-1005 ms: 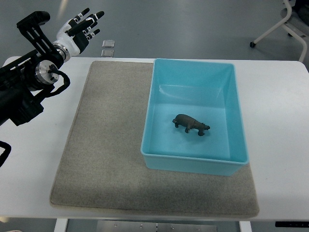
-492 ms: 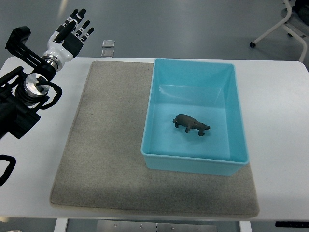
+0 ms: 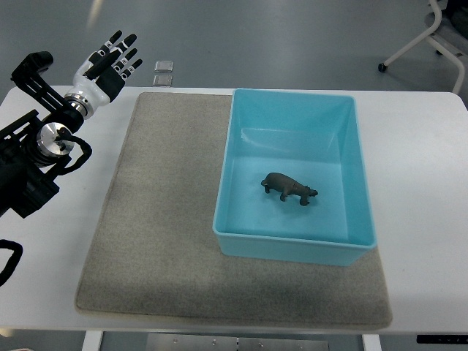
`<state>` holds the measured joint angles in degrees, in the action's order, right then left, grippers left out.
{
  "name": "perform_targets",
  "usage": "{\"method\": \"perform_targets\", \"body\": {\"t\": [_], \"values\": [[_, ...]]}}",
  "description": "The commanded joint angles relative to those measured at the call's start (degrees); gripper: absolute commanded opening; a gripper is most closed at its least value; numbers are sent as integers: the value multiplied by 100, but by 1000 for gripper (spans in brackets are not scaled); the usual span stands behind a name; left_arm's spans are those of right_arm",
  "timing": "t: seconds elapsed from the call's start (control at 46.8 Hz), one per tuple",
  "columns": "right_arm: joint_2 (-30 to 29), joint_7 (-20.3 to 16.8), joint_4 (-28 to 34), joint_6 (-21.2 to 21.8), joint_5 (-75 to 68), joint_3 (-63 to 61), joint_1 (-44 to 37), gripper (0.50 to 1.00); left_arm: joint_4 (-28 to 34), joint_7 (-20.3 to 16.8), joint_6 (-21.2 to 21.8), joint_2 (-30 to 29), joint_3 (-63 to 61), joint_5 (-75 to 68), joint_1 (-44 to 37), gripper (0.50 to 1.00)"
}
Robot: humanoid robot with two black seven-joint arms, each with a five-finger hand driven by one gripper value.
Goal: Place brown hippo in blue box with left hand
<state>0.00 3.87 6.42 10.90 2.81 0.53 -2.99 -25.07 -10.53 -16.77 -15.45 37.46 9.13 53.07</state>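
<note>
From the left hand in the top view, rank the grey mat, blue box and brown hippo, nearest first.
From the left hand, raised open at the table's far left corner:
1. grey mat, just to its right.
2. blue box, on the mat's right part.
3. brown hippo, standing inside the box.

The robot's white-and-black left hand (image 3: 108, 64), fingers spread and holding nothing, has drawn back toward the table's far left corner since a second ago, then edged slightly toward the near edge in the last half second, its black forearm shifting with it.

Blue box (image 3: 295, 247) open-topped, walls all round, mat (image 3: 164, 219) bare
</note>
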Motion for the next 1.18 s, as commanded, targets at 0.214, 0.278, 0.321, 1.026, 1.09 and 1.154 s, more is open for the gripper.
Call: {"method": "perform_targets", "body": {"t": [0.214, 0.278, 0.321, 1.026, 1.09, 1.154], "values": [[0, 0, 0, 0, 0, 0, 0, 936, -50, -10, -2, 7, 33, -52, 37, 996], [0, 0, 0, 0, 0, 0, 0, 936, -50, -10, -11, -2, 42, -52, 55, 996], [0, 0, 0, 0, 0, 0, 0, 936, -50, -10, -20, -2, 51, -52, 55, 996], [0, 0, 17, 9, -18, -9, 0, 936, -33, -10, -231, -2, 77, 1, 2, 996], [0, -9, 105, 79, 9, -9, -9, 936, -33, -10, -231, -2, 77, 10, -7, 996], [0, -18, 114, 88, 18, -9, -9, 936, -24, -10, -231, -2, 77, 10, -7, 996]]}}
